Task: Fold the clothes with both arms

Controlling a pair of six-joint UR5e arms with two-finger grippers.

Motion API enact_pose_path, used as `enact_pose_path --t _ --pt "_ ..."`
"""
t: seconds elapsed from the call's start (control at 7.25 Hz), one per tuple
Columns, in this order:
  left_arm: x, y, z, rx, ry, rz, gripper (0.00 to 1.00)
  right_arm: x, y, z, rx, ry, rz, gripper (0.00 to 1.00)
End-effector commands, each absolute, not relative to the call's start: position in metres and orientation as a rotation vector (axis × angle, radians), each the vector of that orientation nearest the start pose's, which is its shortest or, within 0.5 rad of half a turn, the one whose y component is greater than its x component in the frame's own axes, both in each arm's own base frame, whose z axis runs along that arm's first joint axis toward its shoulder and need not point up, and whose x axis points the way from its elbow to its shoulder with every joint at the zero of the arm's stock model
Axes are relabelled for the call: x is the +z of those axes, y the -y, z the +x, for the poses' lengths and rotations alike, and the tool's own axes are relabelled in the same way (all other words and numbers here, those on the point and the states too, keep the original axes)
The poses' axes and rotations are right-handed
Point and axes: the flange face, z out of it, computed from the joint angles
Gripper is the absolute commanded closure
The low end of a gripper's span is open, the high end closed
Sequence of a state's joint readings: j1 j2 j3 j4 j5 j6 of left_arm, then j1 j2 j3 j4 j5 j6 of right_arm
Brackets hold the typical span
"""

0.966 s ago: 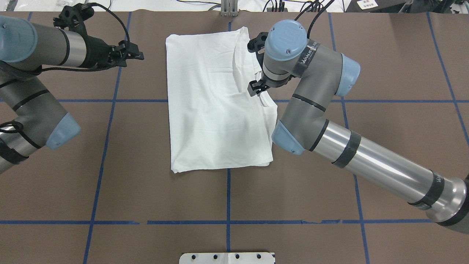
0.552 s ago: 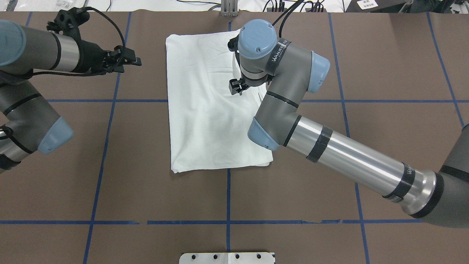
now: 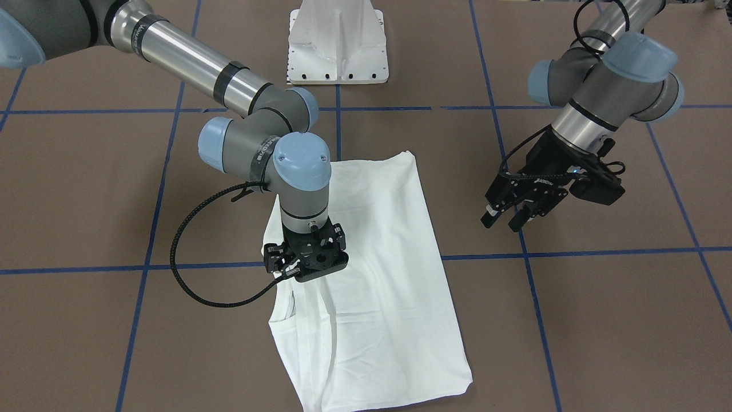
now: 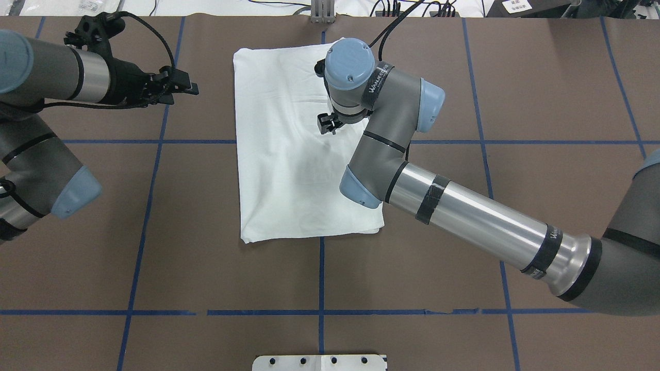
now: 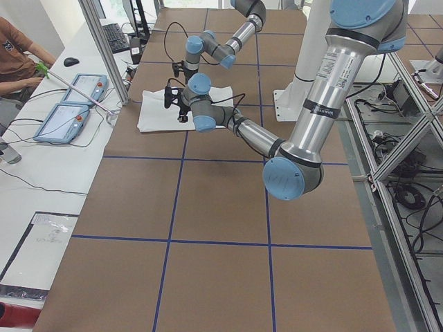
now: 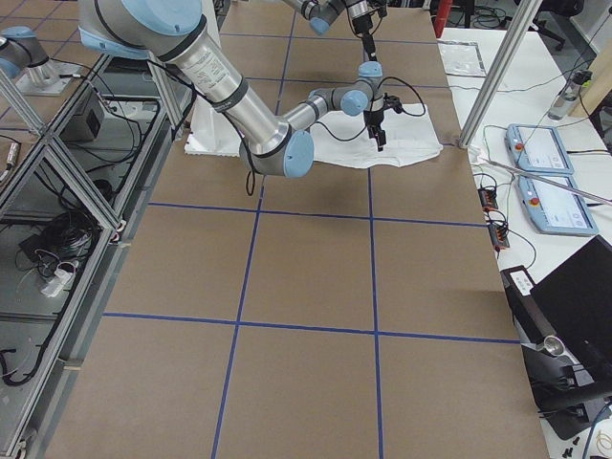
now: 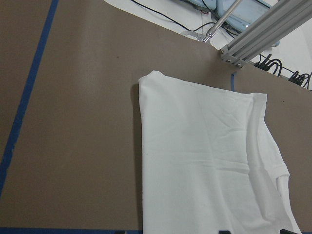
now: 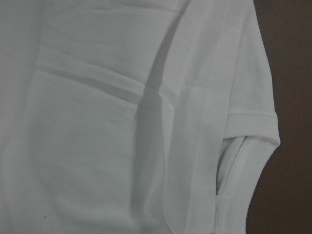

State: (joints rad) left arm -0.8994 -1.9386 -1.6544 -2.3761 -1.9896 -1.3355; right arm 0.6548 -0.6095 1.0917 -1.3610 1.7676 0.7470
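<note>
The clothes, a white T-shirt, lie flat on the brown table, folded into a long rectangle. My right gripper points straight down over the shirt's far half, just above the cloth. Its fingers are wide open and hold nothing. The right wrist view shows close cloth with a hemmed sleeve edge. My left gripper hovers off the shirt's left side, open and empty. The left wrist view looks across the table at the shirt.
Blue tape lines divide the brown table top. The white pedestal base stands at the robot's edge. An aluminium post rises at the far edge. A person sits at a side desk with tablets.
My right arm has swung left, carrying its gripper from the shirt's right edge to over the shirt's middle. The left gripper has shifted only slightly.
</note>
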Motion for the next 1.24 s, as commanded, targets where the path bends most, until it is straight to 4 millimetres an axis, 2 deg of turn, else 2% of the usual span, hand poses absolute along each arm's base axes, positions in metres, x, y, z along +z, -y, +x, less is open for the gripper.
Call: enact_pose_path --t 0.0,0.14,0.28,0.41,0.55,0.69,0.83,0.97,1.1 --pt "0.322 0.545 0.314 -0.307 -1.240 0.359 0.28 0.257 0.615 -0.586 -0.212 0.597 0.322 0.00" --pt "0.322 0.546 0.314 -0.307 -1.239 0.361 0.28 0.275 0.631 -0.573 -0.194 0.571 0.309 0.00" --pt "0.318 0.545 0.314 -0.298 -1.245 0.361 0.28 0.297 0.664 -0.529 -0.205 0.550 0.307 0.00" --pt "0.316 0.545 0.314 -0.295 -1.249 0.362 0.28 0.311 0.683 -0.495 -0.203 0.563 0.287 0.00" --pt "0.310 0.543 0.313 -0.292 -1.258 0.368 0.28 0.293 0.682 -0.492 -0.184 0.632 0.253 0.00" --pt "0.308 0.542 0.312 -0.292 -1.261 0.372 0.28 0.274 0.668 -0.484 -0.061 0.692 0.240 0.00" --pt "0.309 0.542 0.311 -0.294 -1.259 0.372 0.28 0.269 0.633 -0.486 0.031 0.758 0.208 0.00" --pt "0.310 0.542 0.312 -0.294 -1.258 0.371 0.28 0.266 0.582 -0.491 0.152 0.827 0.151 0.00" --pt "0.311 0.541 0.312 -0.296 -1.257 0.369 0.28 0.256 0.540 -0.491 0.341 0.884 0.081 0.00"
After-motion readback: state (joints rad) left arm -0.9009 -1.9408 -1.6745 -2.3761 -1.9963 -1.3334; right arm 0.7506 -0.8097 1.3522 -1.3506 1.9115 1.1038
